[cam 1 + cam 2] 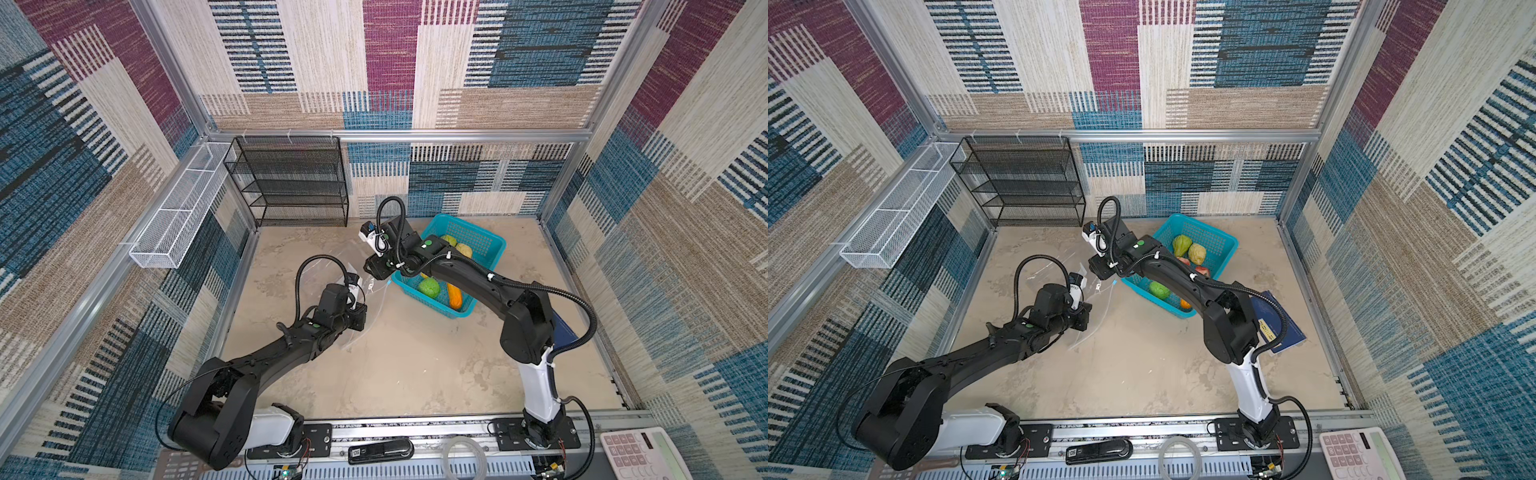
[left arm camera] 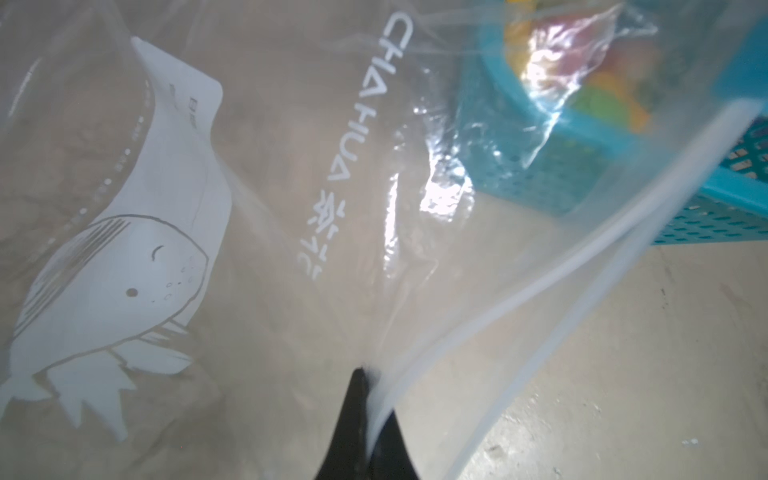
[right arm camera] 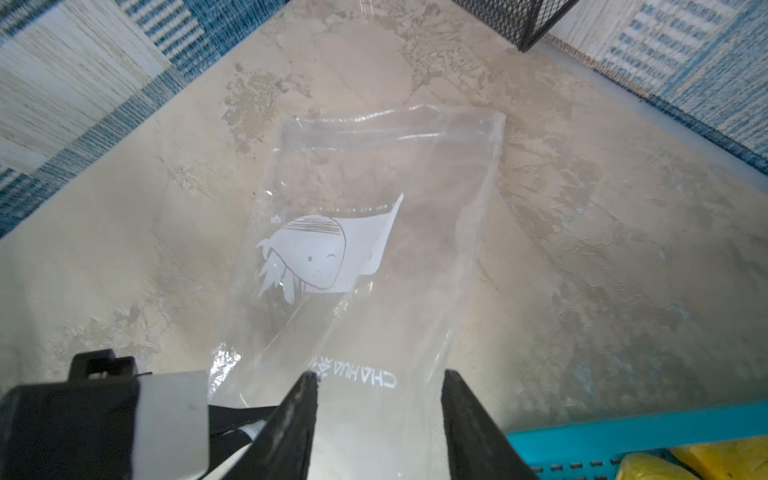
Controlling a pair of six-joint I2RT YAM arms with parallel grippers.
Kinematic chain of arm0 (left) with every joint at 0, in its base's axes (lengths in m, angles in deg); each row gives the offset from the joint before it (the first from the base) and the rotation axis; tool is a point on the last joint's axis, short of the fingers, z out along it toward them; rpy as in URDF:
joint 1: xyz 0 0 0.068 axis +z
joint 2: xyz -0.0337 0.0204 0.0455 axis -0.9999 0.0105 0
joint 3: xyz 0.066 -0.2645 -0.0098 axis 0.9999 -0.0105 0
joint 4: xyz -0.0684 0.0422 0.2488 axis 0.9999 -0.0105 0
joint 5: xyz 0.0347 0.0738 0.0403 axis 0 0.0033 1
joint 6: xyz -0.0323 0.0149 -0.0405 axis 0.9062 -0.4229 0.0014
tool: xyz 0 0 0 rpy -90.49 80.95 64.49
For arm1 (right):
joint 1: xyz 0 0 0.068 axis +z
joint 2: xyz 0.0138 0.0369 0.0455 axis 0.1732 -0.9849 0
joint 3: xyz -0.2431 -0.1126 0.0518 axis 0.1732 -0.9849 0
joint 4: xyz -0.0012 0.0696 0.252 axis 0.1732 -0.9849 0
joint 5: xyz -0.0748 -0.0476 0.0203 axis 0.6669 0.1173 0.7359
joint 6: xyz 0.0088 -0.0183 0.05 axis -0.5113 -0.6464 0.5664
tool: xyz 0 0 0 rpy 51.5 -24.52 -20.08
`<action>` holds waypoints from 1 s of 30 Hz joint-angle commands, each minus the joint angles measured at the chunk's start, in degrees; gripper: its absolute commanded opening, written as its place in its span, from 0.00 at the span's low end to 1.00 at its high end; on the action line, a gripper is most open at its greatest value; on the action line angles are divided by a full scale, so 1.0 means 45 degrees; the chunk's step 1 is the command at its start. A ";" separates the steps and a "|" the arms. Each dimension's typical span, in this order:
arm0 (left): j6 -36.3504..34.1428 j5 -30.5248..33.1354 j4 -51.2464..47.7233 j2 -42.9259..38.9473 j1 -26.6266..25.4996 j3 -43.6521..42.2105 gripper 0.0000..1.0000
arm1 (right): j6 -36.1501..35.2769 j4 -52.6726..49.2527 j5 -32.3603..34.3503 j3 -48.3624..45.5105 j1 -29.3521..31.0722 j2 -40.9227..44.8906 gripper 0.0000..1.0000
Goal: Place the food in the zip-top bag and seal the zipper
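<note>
The zip-top bag [image 3: 374, 249] is clear with a white whale label and lies on the beige table, between both arms in both top views [image 1: 328, 270]. My left gripper [image 2: 371, 380] is shut on the zipper [image 2: 498, 307], the pale strip along the bag's rim, which is lifted and parted. The tiny light-blue slider [image 1: 1115, 282] shows beside the basket. My right gripper [image 3: 379, 380] hangs open just above the bag's mouth end, with only plastic film below it. The food [image 1: 429, 287] lies in the turquoise basket [image 1: 478, 237]: green, orange, red and pale yellow-green pieces [image 1: 1197, 253].
A black mesh shelf [image 1: 291, 183] stands at the back left wall. A white wire basket [image 1: 178, 216] hangs on the left wall. A blue book [image 1: 1279, 324] lies behind the right arm. A calculator [image 1: 640, 453] sits at the front right.
</note>
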 commanded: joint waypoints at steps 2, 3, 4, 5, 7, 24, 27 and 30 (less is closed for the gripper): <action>0.1141 -0.0157 -0.0234 -0.0617 0.0006 0.0041 0.00 | 0.0855 0.0986 0.0728 -0.0560 0.0011 0.0923 0.56; 0.1297 -0.0143 -0.0251 -0.0775 0.0006 0.0050 0.00 | 0.0941 0.1196 0.0780 -0.0863 0.0009 0.1196 0.58; 0.1512 -0.0034 -0.0254 -0.0913 0.0006 0.0047 0.00 | 0.1049 0.1446 0.0810 -0.1242 0.0018 0.1540 0.59; 0.1768 0.0131 -0.0300 -0.1093 0.0010 0.0045 0.00 | 0.1147 0.1646 0.0856 -0.1550 0.0018 0.1860 0.60; 0.2203 0.0323 -0.0341 -0.1363 0.0006 0.0050 0.00 | 0.1331 0.1847 0.0861 -0.2134 0.0016 0.2406 0.62; 0.5665 0.0481 -0.0143 -0.0919 0.0025 0.1179 0.00 | 0.3124 0.5340 -0.2493 -0.6889 0.0068 0.4095 0.50; 0.5980 0.0345 -0.0126 -0.0956 0.0027 0.1150 0.00 | 0.3345 0.5544 -0.2260 -0.6769 0.0072 0.3623 0.40; 0.6231 0.0245 -0.0085 -0.1131 0.0025 0.1034 0.00 | 0.3476 0.5898 -0.2139 -0.6665 0.0077 0.3293 0.32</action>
